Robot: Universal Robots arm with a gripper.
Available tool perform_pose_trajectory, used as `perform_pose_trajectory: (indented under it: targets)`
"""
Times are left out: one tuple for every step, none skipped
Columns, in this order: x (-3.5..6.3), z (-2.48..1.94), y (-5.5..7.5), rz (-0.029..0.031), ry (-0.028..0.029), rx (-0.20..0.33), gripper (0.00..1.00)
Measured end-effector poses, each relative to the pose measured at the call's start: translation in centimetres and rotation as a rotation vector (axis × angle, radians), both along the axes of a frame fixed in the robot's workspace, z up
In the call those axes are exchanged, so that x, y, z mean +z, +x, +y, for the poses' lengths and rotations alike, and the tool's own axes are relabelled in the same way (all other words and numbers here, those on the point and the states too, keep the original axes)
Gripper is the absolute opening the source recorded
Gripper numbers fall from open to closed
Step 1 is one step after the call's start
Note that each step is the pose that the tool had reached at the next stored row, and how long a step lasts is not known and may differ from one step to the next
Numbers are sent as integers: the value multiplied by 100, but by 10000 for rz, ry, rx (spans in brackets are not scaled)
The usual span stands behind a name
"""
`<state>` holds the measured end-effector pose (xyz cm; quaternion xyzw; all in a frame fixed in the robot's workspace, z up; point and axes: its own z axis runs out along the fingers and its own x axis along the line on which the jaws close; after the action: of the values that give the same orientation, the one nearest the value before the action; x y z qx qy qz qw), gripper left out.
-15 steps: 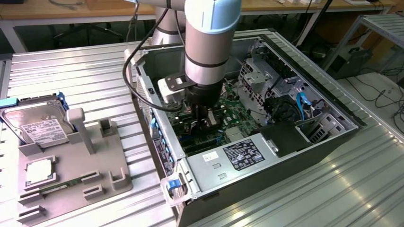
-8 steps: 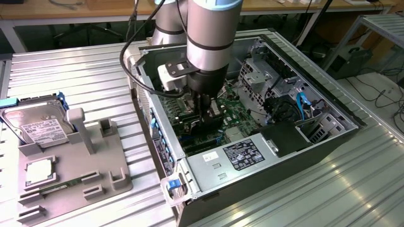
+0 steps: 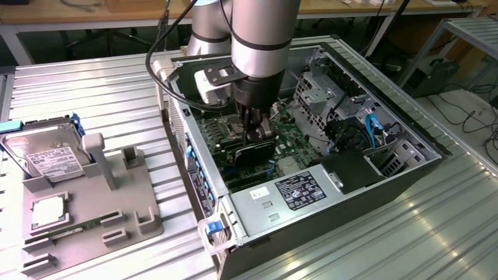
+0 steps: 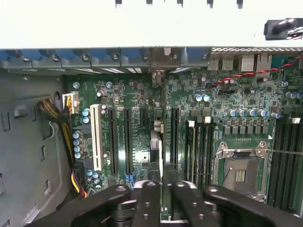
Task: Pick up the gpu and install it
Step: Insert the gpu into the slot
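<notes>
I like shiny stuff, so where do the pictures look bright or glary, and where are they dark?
Exterior view: light streaks shine on the ribbed metal table; inside the computer case, under the gripper, it is shadowy. Wrist view: a washed-out white band of the case wall glares, while the motherboard is evenly lit and the fingers look dark.

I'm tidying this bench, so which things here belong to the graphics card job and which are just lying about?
In the job: graphics card, gripper over it, open computer case.
Lying about: hard drive, memory stick and square chip, all on the grey stand.
</notes>
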<state>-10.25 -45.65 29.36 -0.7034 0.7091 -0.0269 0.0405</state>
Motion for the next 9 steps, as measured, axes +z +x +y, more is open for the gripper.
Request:
perform_pose_trajectory:
  targets:
    - [0, 0, 0, -1, 0, 0, 15]
    - [0, 0, 0, -1, 1, 0, 11]
    - [0, 0, 0, -1, 1, 0, 11]
    - [0, 0, 0, 0, 0, 0, 11]
    - [0, 0, 0, 0, 1, 0, 11]
    - [0, 0, 0, -1, 1, 0, 11]
    - [0, 0, 0, 0, 0, 0, 11]
    - [0, 0, 0, -1, 0, 0, 11]
    - [0, 0, 0, 0, -1, 0, 11]
